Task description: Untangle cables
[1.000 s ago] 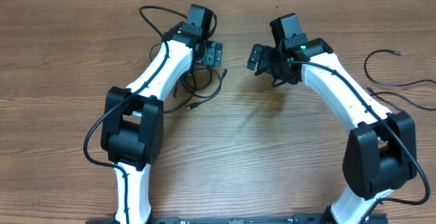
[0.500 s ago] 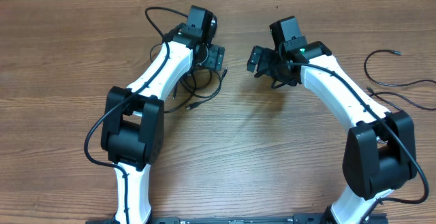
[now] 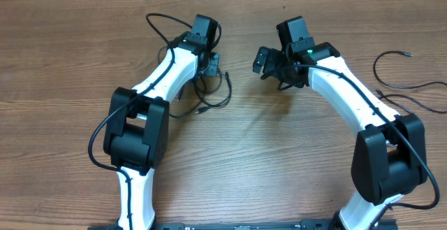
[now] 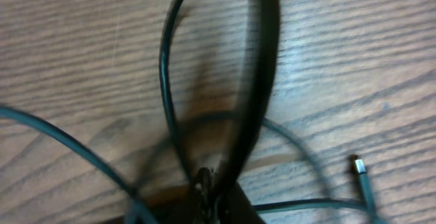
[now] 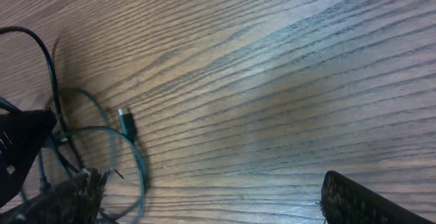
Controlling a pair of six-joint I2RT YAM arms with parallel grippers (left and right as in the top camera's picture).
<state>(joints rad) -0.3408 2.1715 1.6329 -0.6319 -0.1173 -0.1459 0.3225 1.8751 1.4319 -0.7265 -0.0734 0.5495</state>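
Wooden table point(image 3: 279, 160), two arms beside a knot of cables point(image 4: 264, 60).
Cables lie at 11 o'clock; left claw point(image 3: 211, 63) is pinched tight on one loop, right claw point(image 3: 269, 61) at 12 o'clock gapes wide, empty.

Free: the middle of the surface point(image 3: 265, 160), bare wood between my two arms down to the near edge. A hand passes there unhindered.
Free: the left edge, bare wood outside my left arm point(image 3: 167, 69).
Obstacle: the cables point(image 3: 209, 94), tangled loops touching my left arm toward the far edge. One plug end point(image 3: 201, 108) juts toward the middle. My left jaws are clamped in the tangle, with loops arching before them.
Obstacle: a loose cable point(image 3: 401, 83) curling along the right edge, just beside my right arm point(image 3: 349, 94).
Gap: a narrow bare strip between the tangle and my right jaws, which are spread wide.
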